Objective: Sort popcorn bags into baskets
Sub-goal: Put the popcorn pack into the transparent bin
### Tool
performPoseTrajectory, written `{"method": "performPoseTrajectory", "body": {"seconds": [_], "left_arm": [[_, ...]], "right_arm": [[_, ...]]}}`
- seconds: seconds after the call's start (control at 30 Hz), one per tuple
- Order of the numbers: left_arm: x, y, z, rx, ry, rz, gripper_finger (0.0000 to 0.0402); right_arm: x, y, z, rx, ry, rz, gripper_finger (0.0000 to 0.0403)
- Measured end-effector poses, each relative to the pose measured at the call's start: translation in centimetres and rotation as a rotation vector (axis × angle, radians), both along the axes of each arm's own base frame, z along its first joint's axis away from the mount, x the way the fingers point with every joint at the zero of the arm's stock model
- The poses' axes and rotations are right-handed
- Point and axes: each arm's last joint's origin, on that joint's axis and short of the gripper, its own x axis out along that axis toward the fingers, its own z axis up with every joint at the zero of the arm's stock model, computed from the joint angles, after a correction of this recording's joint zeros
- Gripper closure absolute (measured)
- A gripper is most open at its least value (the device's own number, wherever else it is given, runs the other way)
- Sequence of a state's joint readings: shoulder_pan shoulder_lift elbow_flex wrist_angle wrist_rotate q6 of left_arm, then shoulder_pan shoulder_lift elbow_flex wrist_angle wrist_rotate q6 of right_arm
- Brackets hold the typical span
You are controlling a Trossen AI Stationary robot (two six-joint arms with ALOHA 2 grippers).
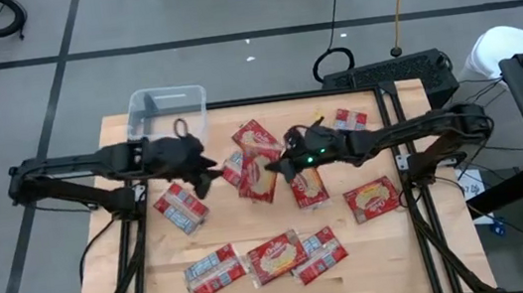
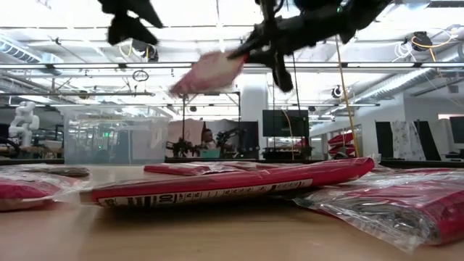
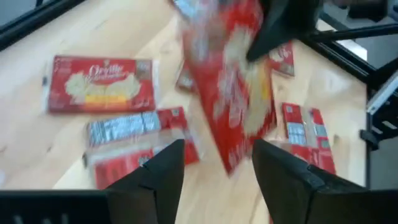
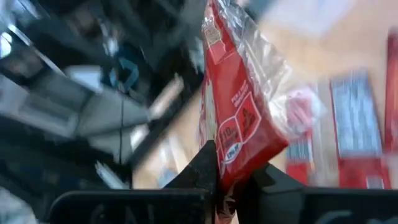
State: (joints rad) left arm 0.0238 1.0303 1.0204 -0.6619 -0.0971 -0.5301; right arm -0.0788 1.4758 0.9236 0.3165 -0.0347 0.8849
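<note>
The right gripper [image 4: 227,180], clamped on a popcorn bag [image 4: 239,106] lifted mid-table beside the left gripper [image 3: 214,168] with fingers apart, must next carry it to the clear basket [image 1: 169,106].

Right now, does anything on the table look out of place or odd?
Nothing looks damaged or spilled. The popcorn bags lie scattered at all angles, some overlapping, while the clear basket at the table's far left corner looks empty. One bag hangs in the air, pinched by the right gripper.
</note>
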Motion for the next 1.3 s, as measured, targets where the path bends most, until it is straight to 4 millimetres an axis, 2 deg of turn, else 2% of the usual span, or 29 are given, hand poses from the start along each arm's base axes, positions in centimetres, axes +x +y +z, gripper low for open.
{"method": "performPoseTrajectory", "body": {"seconds": [0.23,0.4,0.57,0.63,0.83,0.93,1.07,1.3], "left_arm": [[-2.7,0.0,2.6,0.044,-0.179,0.011,0.0243],[-3.5,0.2,3.2,0.089,-0.216,0.033,0.0236],[-3.2,0.3,3.9,0.067,-0.299,0.056,0.0199],[-3.0,0.3,4.7,0.051,-0.386,0.053,0.0176],[-2.6,0.4,7.0,-0.019,-0.642,0.039,0.0103],[-2.6,0.7,7.7,-0.031,-0.716,0.054,0.0089],[-2.7,1.3,8.0,-0.001,-0.739,0.079,0.01],[-2.9,2.2,8.6,0.034,-0.803,0.081,0.0134]], "right_arm": [[-2.0,-0.5,3.7,-0.056,-0.138,-0.209,0.0388],[-3.0,-0.6,6.3,-0.081,-0.298,-0.341,0.0388],[-3.6,0.0,8.6,-0.151,-0.486,-0.407,0.0388],[-3.8,0.3,9.4,-0.186,-0.547,-0.43,0.0388],[-3.8,1.1,12.0,-0.277,-0.614,-0.423,0.0388],[-3.8,1.5,13.2,-0.343,-0.63,-0.414,0.0388],[-3.8,1.9,14.0,-0.438,-0.626,-0.407,0.0388],[-3.1,2.1,13.3,-0.469,-0.605,-0.347,0.0388]]}}
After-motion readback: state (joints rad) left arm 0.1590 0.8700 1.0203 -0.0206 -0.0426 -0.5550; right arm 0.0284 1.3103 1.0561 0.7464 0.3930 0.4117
